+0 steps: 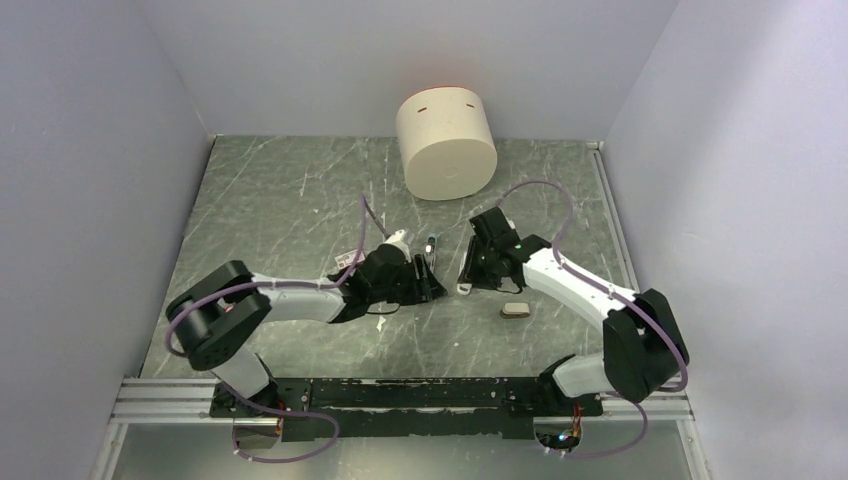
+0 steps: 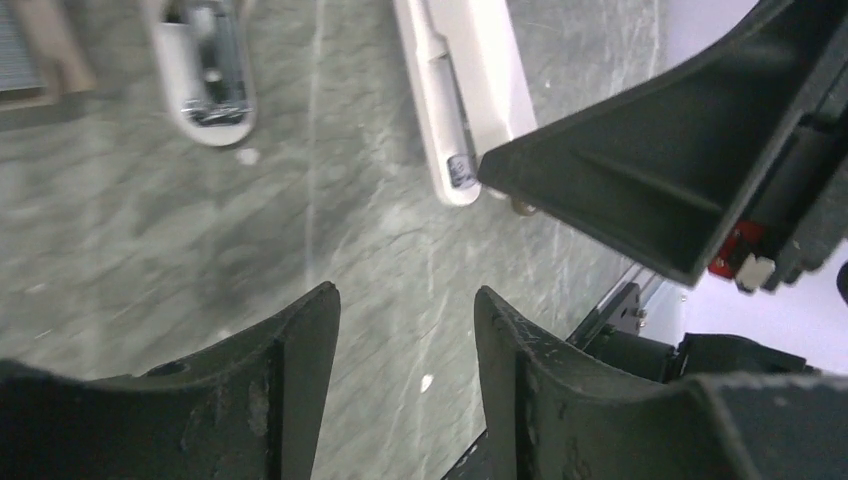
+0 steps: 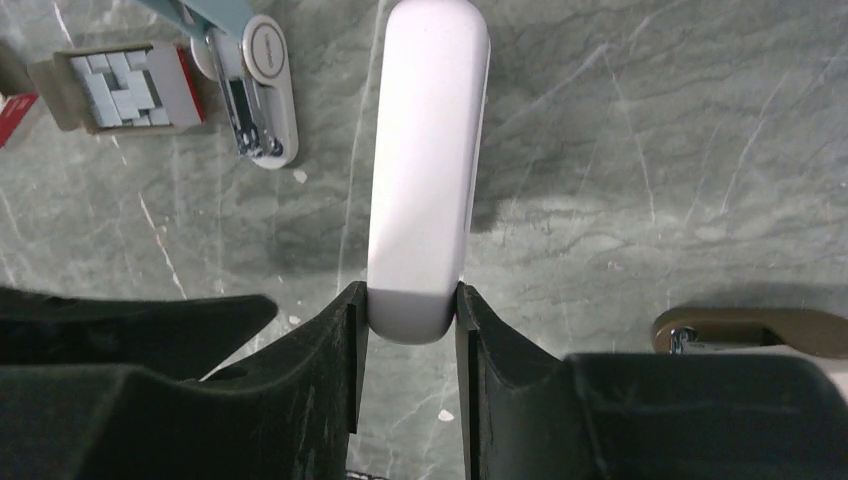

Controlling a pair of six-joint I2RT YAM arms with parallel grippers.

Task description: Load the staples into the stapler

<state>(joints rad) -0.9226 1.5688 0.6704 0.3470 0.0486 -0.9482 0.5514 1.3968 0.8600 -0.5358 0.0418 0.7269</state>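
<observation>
So the stapler (image 3: 425,170) is out in front of the right arm, mid-table (image 3: 650,150), w/ the right gripper (image 3: 408,300) pinching it across its near rounded end. Can't tell if it's resting on the surface or held just off it.

The hold is only on the very tip, so imo the main risk is the bar pivoting or squirting out once anything pushes on the far end. It looks shut from the right wrist cam (no rail showing there), so it prob needs opening first, and prying against such a short grip could twist it loose.

Just beside it is the left gripper (image 2: 405,305), fingers spread, nothing between them. The two arms are v close, so a bump is the other worry.

The staples (image 3: 125,85) sit in their open box further toward the left arm's side, past a shorter white-and-metal piece (image 3: 265,60). The blocks look small, so a hard squeeze could snap one, or the left arm might grab the wrong piece. A beige-grey piece (image 3: 760,330) near the right gripper looks easy to knock.
</observation>
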